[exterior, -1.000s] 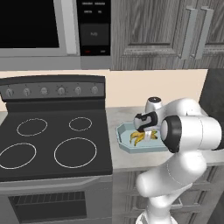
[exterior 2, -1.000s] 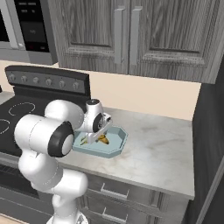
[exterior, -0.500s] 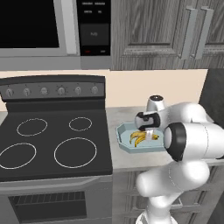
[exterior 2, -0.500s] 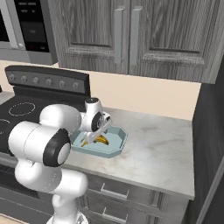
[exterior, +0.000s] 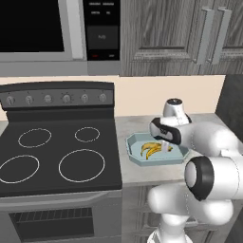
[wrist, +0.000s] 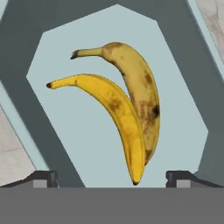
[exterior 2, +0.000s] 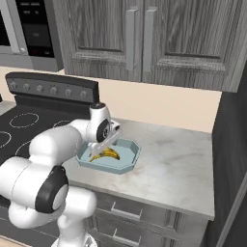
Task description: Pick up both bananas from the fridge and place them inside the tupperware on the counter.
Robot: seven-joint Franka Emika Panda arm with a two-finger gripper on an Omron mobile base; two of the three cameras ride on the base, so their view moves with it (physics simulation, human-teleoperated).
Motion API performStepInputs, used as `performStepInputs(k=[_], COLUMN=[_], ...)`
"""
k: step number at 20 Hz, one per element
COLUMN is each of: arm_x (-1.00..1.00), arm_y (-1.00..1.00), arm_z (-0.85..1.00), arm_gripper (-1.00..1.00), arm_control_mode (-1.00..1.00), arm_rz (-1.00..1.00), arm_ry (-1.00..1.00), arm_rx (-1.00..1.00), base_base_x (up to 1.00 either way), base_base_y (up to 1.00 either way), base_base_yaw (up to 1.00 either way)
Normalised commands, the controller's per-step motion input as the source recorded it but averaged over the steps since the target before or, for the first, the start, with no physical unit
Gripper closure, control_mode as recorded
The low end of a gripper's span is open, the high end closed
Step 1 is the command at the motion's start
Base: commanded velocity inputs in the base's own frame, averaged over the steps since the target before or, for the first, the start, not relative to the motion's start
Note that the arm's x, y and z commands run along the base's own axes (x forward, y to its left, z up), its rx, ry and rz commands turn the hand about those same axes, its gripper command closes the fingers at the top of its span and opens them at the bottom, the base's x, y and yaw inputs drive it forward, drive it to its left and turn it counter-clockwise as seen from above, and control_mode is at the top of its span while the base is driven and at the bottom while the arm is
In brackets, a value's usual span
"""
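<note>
Bananas in tupperware, gripper tips cropped

Arm: I fold my white links forward, elbow bent, wrist turned down.
Gripper: I hold my jaws spread wide, gripping nothing.
Fingertips: dark, well apart.

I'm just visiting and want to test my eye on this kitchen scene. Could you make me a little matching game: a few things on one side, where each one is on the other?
Things:
1. bananas
2. tupperware
3. stovetop
4. gripper

Places or states:
A. resting on the counter beside the stove
B. lying side by side in the blue container
C. hanging above the container, jaws open and empty
D. black, with four white burner rings, left of the counter

Pairs: 1-B, 2-A, 3-D, 4-C
</note>
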Motion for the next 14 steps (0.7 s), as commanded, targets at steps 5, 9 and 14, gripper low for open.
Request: performStepInputs(k=[5, 9, 14], arm_x=[-0.44, -0.50, -0.53], arm_y=[0.00, 0.00, 0.00], arm_z=[0.28, 0.32, 0.33], arm_gripper=[-1.00, -1.00, -1.00], arm_control_mode=[-1.00, -1.00, -1.00], arm_rz=[-0.10, -0.10, -0.14], arm_ry=[0.00, 0.00, -0.06], arm_rx=[0.00, 0.00, 0.00], base_base_x=[0.00, 0.00, 0.00], base_base_y=[0.00, 0.00, 0.00], base_base_yaw=[0.00, 0.00, 0.00])
